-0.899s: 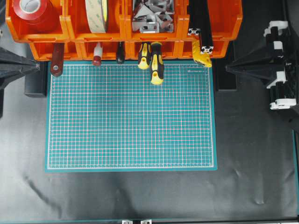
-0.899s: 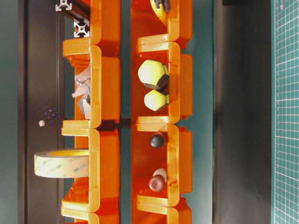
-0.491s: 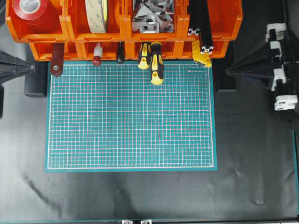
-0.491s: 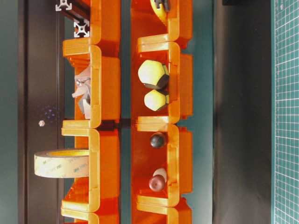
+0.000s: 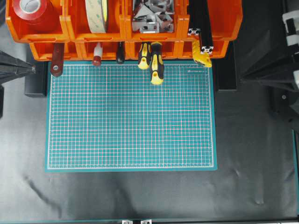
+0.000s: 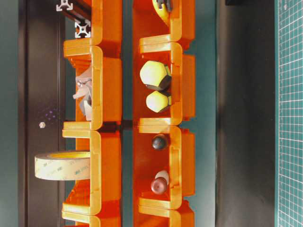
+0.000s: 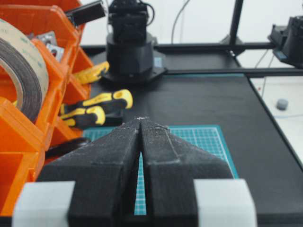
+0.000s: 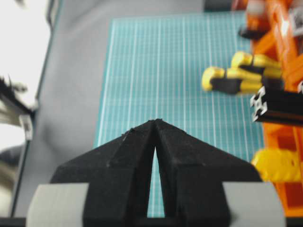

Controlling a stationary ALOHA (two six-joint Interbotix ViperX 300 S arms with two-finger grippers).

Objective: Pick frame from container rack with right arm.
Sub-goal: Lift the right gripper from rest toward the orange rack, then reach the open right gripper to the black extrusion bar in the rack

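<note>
Green cutting mat (image 5: 131, 116) lies flat on the black table cover (image 5: 140, 196), white grid up. Two yellow-and-black screwdrivers (image 5: 153, 59) stick out of a lower bin side by side, handles over the mat's top edge. Left of them: a dark round-ended handle (image 5: 120, 53), a red-and-white handle (image 5: 97, 55), a dark red handle (image 5: 57, 60) with a metal eyelet. Yellow tool (image 5: 202, 57) at the mat's top right corner. Upper bins: red tape roll (image 5: 32, 10), tan tape roll (image 5: 97, 15) on edge, pile of metal brackets (image 5: 152, 16).

Black table (image 5: 140, 196) — green mat (image 5: 131, 116), orange container rack (image 5: 124, 28) on it.
</note>
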